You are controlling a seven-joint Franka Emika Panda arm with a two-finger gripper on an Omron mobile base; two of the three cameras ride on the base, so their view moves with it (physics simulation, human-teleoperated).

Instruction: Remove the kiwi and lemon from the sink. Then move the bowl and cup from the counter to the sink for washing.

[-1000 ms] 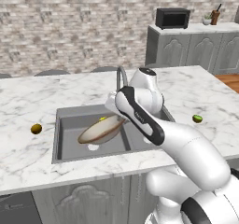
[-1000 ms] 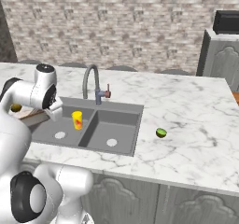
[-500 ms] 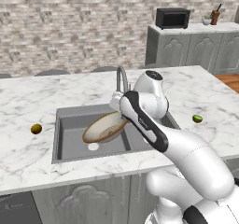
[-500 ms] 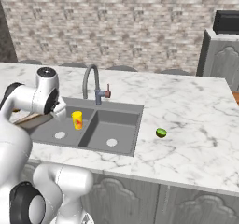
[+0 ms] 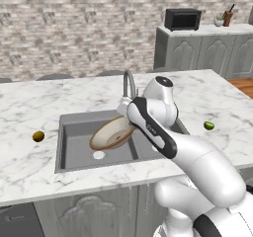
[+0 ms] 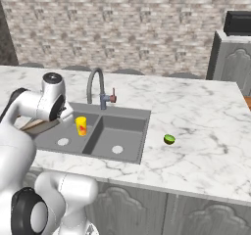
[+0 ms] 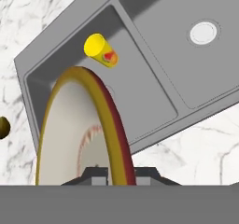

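Looking along your gripper (image 7: 119, 174), you see its jaws pinched on the rim of the bowl (image 7: 79, 129), tilted above the left basin of the sink (image 5: 74, 147). Your cup (image 7: 101, 50) stands in that basin, just beyond. From the right base view, the right basin lies bare.

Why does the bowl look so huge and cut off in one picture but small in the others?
In the hand view the camera sits right behind the bowl, so it looms large and is cropped at the bottom; in the left base view the bowl is farther away, whole, tilted over the sink. All views are sharp with soft, even light.
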